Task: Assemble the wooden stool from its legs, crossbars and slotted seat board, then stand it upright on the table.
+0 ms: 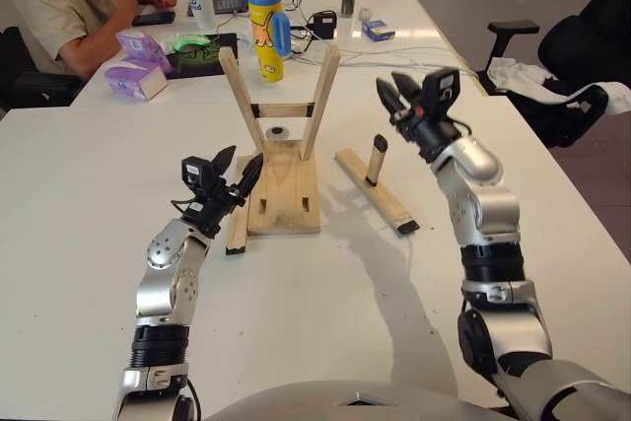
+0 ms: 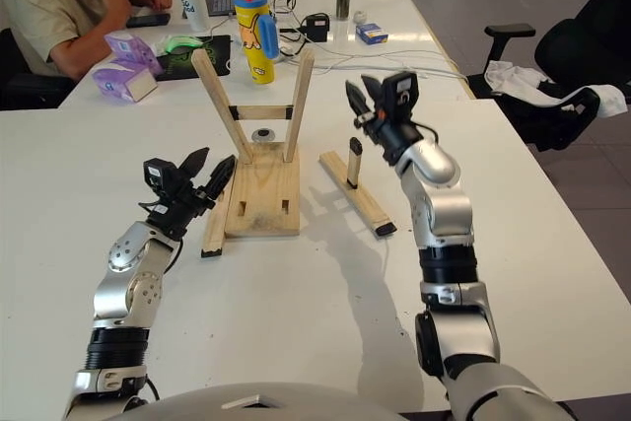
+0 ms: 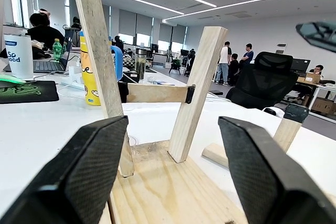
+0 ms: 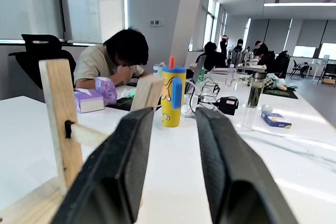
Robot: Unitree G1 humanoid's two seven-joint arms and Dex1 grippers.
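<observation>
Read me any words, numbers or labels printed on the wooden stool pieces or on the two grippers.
Seat board: no text, bare wood.
Fitted legs and crossbar: no text.
Loose leg lying on the table: no text.
Left gripper: no text to be seen.
Right gripper: no text to be seen.

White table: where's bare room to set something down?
Free: the white table on the near side of the pale slotted seat board, and left of the left gripper. Crowded: between that board and the loose wooden leg, and around the yellow cup behind.
</observation>
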